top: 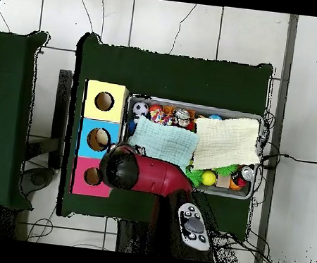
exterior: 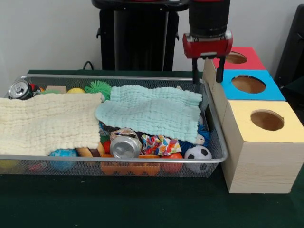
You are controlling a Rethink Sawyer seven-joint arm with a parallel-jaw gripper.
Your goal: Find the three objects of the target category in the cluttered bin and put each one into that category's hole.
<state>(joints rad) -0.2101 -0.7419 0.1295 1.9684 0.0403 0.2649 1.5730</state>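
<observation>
Seemingly barely begun: gripper open, empty (above the bin's corner); one wrapper wad visible; yellow-topped hole looks empty.

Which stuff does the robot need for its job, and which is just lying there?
Needed: wire basket, spotty wrapper wad, yellow box's hole, gripper.

Just lying there: drink can, soccer ball, green cloth, yellow cloth, blue box, red box.
</observation>
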